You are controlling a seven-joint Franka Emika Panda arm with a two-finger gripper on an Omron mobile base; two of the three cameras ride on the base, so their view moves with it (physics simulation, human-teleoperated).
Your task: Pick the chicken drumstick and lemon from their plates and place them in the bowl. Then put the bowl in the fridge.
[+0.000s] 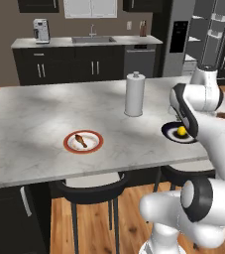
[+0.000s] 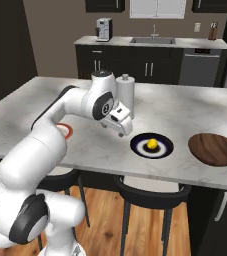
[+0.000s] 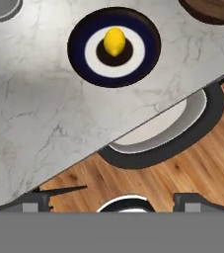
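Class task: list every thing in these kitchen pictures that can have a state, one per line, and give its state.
Hand: open, empty, above the counter beside the navy plate.
Lemon: lying on the navy plate.
Drumstick: lying on the red plate.
Bowl: upright on the counter, empty.
Fridge: door open, shelves showing.
Paper towel roll: standing upright.

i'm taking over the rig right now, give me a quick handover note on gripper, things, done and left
Gripper: open, empty, above the counter edge, short of the lemon.
Lemon: on the navy plate.
Drumstick: on the orange plate.
Bowl: empty, on the counter beside the navy plate.
Fridge: behind the counter.
Done: nothing.
Left: lemon and drumstick into the bowl, bowl into the fridge.
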